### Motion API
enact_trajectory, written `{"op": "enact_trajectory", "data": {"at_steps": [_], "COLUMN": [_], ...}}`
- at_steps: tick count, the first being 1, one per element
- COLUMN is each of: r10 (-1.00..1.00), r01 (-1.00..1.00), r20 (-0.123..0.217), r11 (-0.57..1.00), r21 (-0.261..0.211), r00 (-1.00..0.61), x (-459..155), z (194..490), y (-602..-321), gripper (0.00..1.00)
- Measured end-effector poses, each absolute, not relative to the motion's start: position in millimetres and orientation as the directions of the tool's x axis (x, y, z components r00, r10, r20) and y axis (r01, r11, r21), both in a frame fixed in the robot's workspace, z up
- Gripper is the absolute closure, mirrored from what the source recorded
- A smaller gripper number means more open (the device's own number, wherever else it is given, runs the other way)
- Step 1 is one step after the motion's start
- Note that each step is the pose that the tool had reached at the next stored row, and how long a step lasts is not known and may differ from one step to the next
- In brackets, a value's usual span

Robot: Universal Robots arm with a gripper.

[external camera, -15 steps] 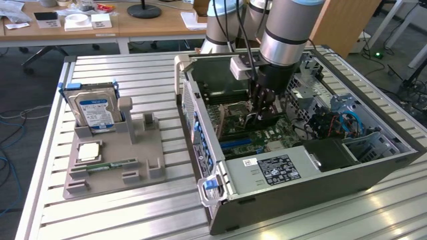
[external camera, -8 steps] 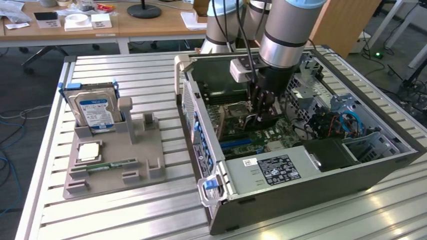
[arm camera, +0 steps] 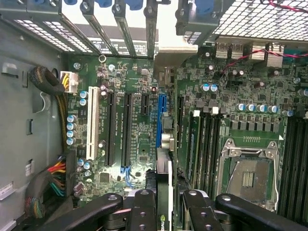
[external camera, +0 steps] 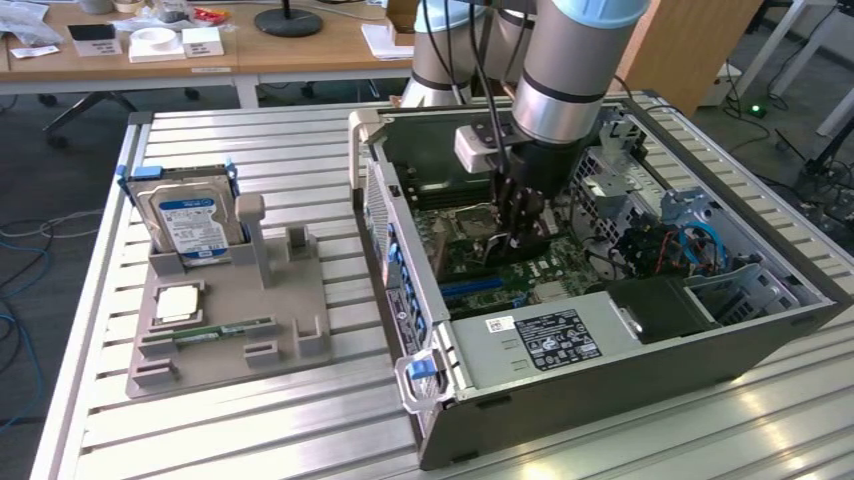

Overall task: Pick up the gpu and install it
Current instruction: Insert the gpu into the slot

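My gripper (external camera: 514,238) reaches down into the open computer case (external camera: 601,400), just above the green motherboard (external camera: 483,262). In the wrist view, the gripper (arm camera: 163,214) is shut on the gpu (arm camera: 164,185), seen edge-on as a thin dark card between the black fingers (arm camera: 143,211). The card stands upright over the blue expansion slot (arm camera: 160,120), and its silver bracket (arm camera: 175,52) is still away from the case's rear slot openings. I cannot tell whether the card's edge touches the slot.
A grey parts holder (external camera: 274,300) lies at the exterior view's left, carrying a blue-labelled hard drive (external camera: 187,222), a processor chip (external camera: 178,300) and a narrow memory stick (external camera: 220,330). Inside the case are the power supply (external camera: 561,335), processor socket (arm camera: 248,175) and cable bundles (arm camera: 53,178).
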State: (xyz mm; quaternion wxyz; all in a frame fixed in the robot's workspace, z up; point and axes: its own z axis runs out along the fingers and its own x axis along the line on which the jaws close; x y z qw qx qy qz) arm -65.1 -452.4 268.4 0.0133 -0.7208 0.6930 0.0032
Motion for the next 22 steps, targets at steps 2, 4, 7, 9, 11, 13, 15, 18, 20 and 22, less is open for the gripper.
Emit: {"op": "enact_trajectory", "data": {"at_steps": [2,4,7,9,11,13,15,18,20,22], "r10": [-0.999,-0.999,-0.999,-0.999,-0.999,-0.999,-0.999,-0.999,-0.999,-0.999], "r01": [-0.999,-0.999,-0.999,-0.999,-0.999,-0.999,-0.999,-0.999,-0.999,-0.999], "r20": [-0.023,-0.023,-0.023,-0.023,-0.023,-0.023,-0.023,-0.023,-0.023,-0.023], "r11": [-0.040,-0.041,-0.043,-0.044,-0.044,-0.045,-0.045,-0.045,-0.045,-0.046], "r21": [-0.015,-0.015,-0.015,-0.015,-0.015,-0.015,-0.015,-0.015,-0.015,-0.015], "r00": [0.040,0.042,0.043,0.044,0.045,0.045,0.046,0.046,0.046,0.046], "x": [-66,-68,-69,-70,-71,-72,-73,-76,-77,-77], "z": [267,265,263,261,260,259,258,258,258,258], "y": [-452,-452,-452,-452,-452,-452,-453,-453,-453,-453], "gripper": [0.74,0.74,0.74,0.74,0.74,0.74,0.74,0.74,0.74,0.74]}}
